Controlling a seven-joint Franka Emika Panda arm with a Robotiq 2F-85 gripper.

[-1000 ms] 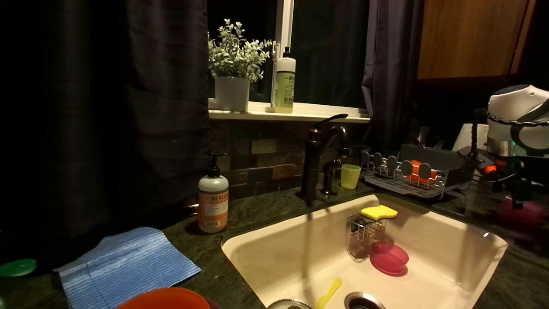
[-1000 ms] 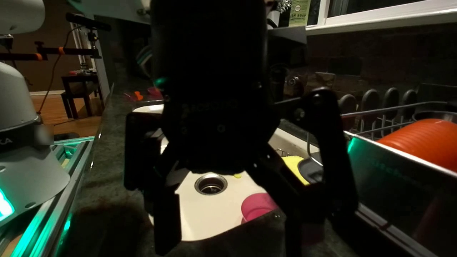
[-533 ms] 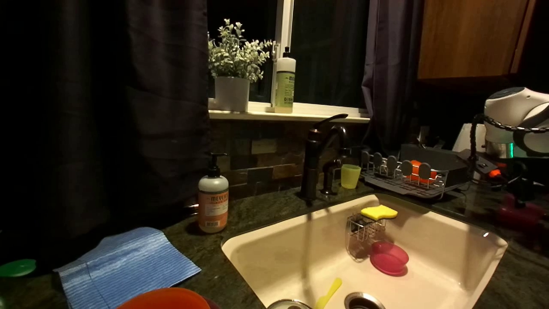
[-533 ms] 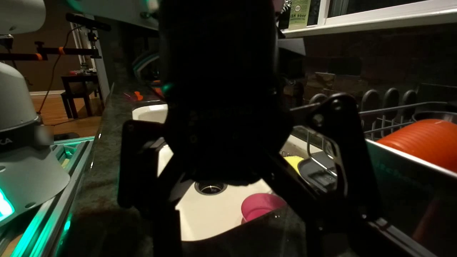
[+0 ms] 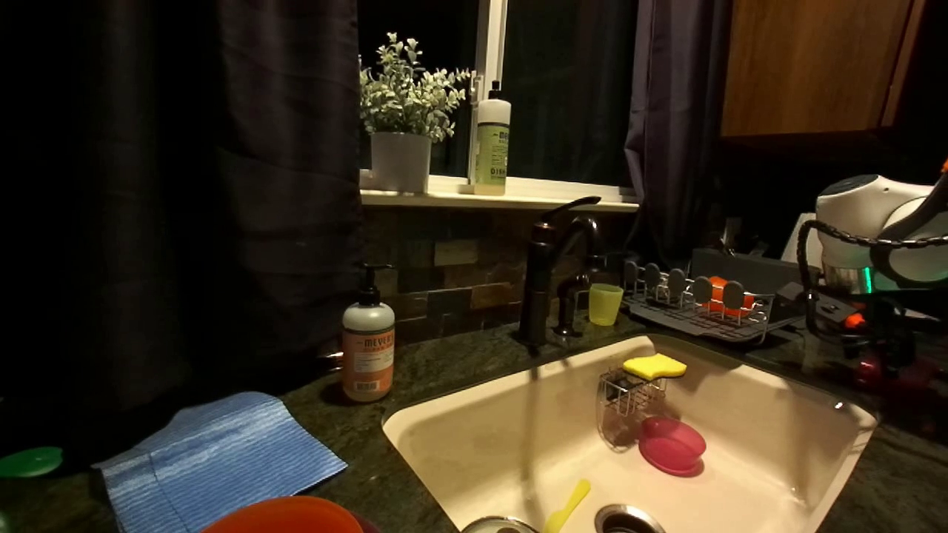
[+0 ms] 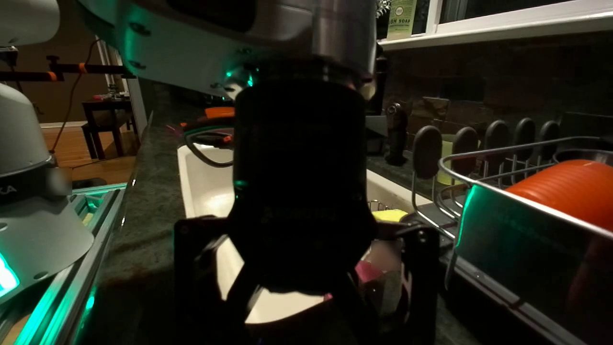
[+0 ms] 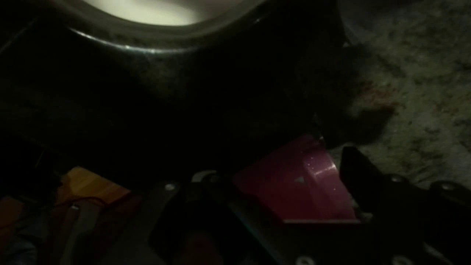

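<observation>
My gripper [image 7: 285, 176] points down over the dark counter beside the sink. In the wrist view a pink cup-like item [image 7: 294, 184] lies between the two fingers. A small gap shows at the right finger, so the gripper looks open around it. The left finger's contact is hidden in the dark. In an exterior view the item shows dimly as a dark pink shape [image 5: 915, 374] under the arm. The gripper also shows in silhouette, its linkages spread wide and its fingertips below the picture edge. A pink bowl [image 5: 672, 446] lies in the sink [image 5: 503, 433].
A dish rack [image 5: 666, 320] with an orange item [image 6: 570, 189] stands close beside the gripper. A faucet [image 5: 539, 289], a yellow cup [image 5: 605, 304] and a yellow sponge [image 5: 655, 366] are around the sink. A soap bottle [image 5: 369, 355] and blue cloth [image 5: 222, 459] are farther off.
The arm has come down and, in an exterior view, shifted left. In the close exterior view the gripper has dropped lower in the picture. The sink items have not moved.
</observation>
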